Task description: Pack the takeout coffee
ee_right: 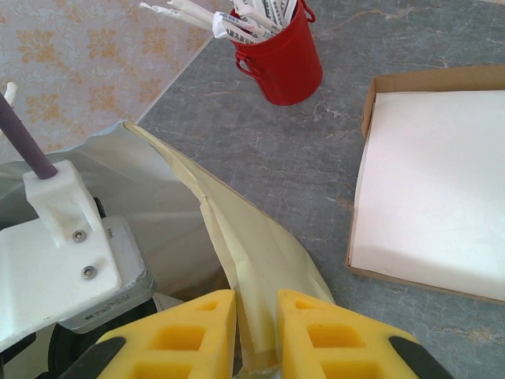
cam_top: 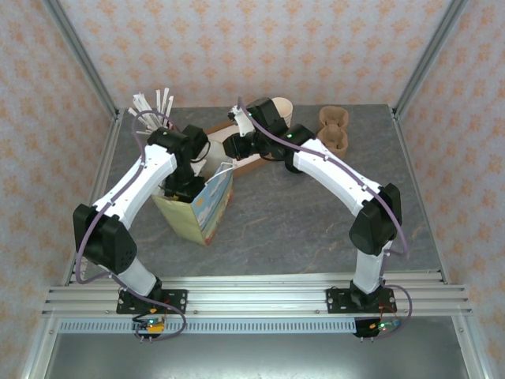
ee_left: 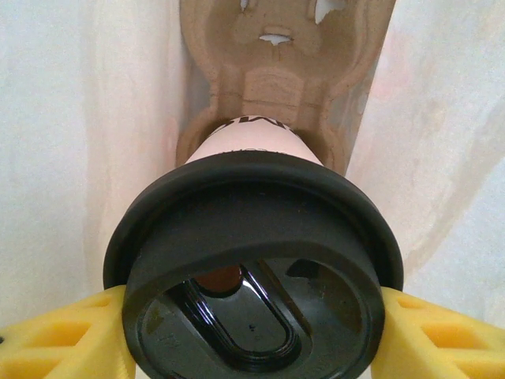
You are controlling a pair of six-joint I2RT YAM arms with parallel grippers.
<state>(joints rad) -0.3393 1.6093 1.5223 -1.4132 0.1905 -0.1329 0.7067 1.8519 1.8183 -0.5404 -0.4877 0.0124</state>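
**Left gripper (ee_left: 252,341) clamps the takeout coffee (ee_left: 254,170) inside the bag (cam_top: 207,207)**

In the left wrist view the black lid (ee_left: 252,253) sits directly between the 2 yellow fingers (ee_left: 63,343). One pad presses on each side of its rim, so the lid fills the gap. The cream cup body runs away from the gripper, its lower end in a well of a pulp carrier (ee_left: 272,87). The bag's pale walls rise on both sides. The right gripper (ee_right: 256,332) has its 2 fingers drawn nearly together, pinching the bag's top edge. Beyond it on the table (ee_right: 316,174) stand a red can (ee_right: 280,63) of wrapped straws and a cardboard tray (ee_right: 434,181).
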